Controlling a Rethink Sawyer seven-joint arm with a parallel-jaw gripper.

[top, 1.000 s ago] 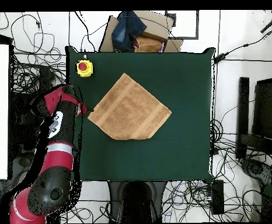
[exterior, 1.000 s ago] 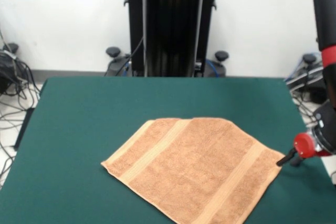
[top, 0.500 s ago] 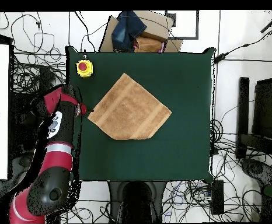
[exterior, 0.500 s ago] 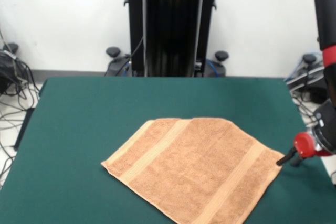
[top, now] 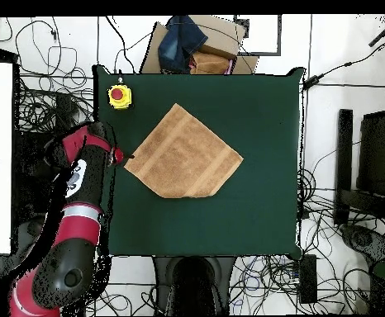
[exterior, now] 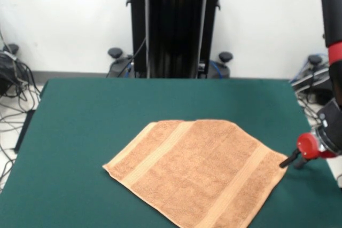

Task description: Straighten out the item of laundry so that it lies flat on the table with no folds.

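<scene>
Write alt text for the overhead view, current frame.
An orange-tan towel lies spread out, turned diamond-wise, on a dark green table. The red and black arm's gripper sits just off the towel's left corner. A yellow box with a red button stands near the table's upper left corner.

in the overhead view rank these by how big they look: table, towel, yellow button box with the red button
1. table, largest by far
2. towel, covering a modest part of the table
3. yellow button box, smallest, at a table corner
</scene>
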